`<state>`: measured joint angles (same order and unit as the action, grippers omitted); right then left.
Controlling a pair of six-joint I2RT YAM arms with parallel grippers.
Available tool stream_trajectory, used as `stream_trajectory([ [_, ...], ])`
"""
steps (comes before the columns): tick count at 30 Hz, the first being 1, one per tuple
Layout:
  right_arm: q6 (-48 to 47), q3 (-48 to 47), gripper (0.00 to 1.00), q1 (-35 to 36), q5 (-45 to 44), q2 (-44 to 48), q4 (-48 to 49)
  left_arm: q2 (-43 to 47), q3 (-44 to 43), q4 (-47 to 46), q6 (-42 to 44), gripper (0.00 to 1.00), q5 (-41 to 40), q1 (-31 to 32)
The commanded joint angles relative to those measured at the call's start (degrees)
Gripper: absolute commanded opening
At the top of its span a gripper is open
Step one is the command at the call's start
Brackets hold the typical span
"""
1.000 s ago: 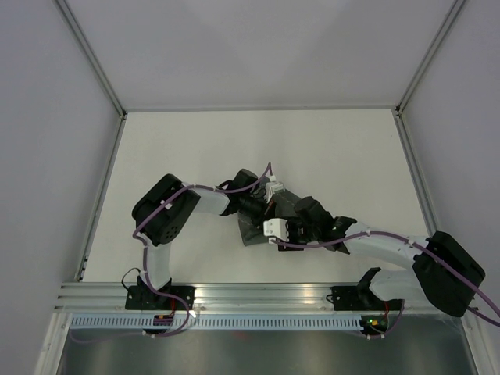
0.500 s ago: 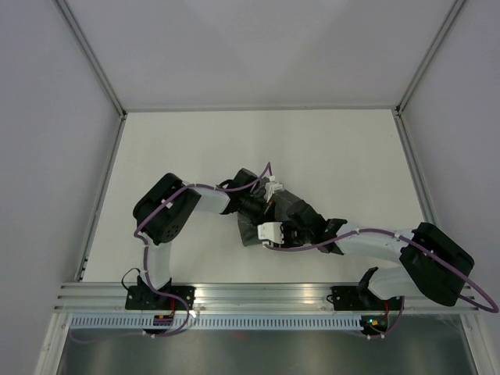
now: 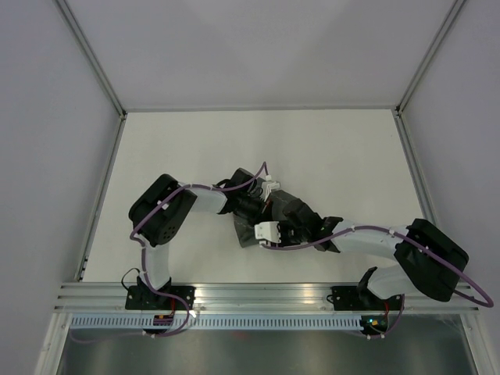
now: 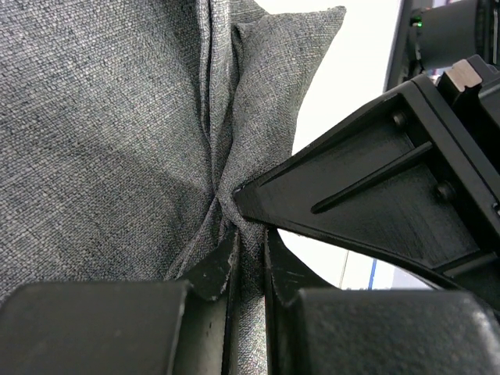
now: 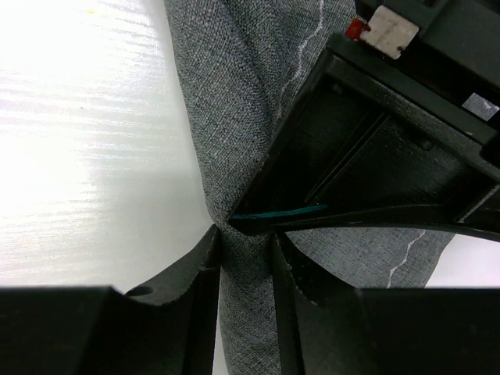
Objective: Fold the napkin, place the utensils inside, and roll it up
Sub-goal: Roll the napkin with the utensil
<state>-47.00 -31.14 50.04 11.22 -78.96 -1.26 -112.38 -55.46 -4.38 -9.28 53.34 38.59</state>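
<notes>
The dark grey napkin [image 3: 287, 205] lies bunched near the middle of the white table, mostly hidden under both arms. My left gripper [image 3: 262, 209] is shut on a pinched fold of the napkin [image 4: 117, 117], cloth filling the gap between its fingers [image 4: 215, 269]. My right gripper [image 3: 283, 226] meets it from the opposite side and is shut on the same bunch of napkin [image 5: 234, 101]; cloth sits between its fingers [image 5: 195, 266]. The two grippers touch tip to tip. No utensils show in any view.
The white table [image 3: 195, 148] is walled by grey panels at left, back and right. An aluminium rail [image 3: 258, 295] with the arm bases runs along the near edge. A purple cable [image 3: 312, 244] trails along the right arm.
The right arm has drawn in to the left, its gripper sliding closer against the left gripper over the napkin. The left arm has barely moved.
</notes>
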Motion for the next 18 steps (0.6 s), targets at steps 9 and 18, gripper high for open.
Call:
stream_trajectory([
  [9, -0.4, -4.7, 0.00, -0.4, 4.9, -5.6, -13.1, 7.4, 2.0, 5.0, -1.7, 0.26, -11.7, -1.0],
  [18, -0.4, -8.5, 0.00, -2.3, 9.0, -9.4, -18.0, 11.9, 2.1, 7.6, -0.2, 0.35, -20.5, -1.1],
])
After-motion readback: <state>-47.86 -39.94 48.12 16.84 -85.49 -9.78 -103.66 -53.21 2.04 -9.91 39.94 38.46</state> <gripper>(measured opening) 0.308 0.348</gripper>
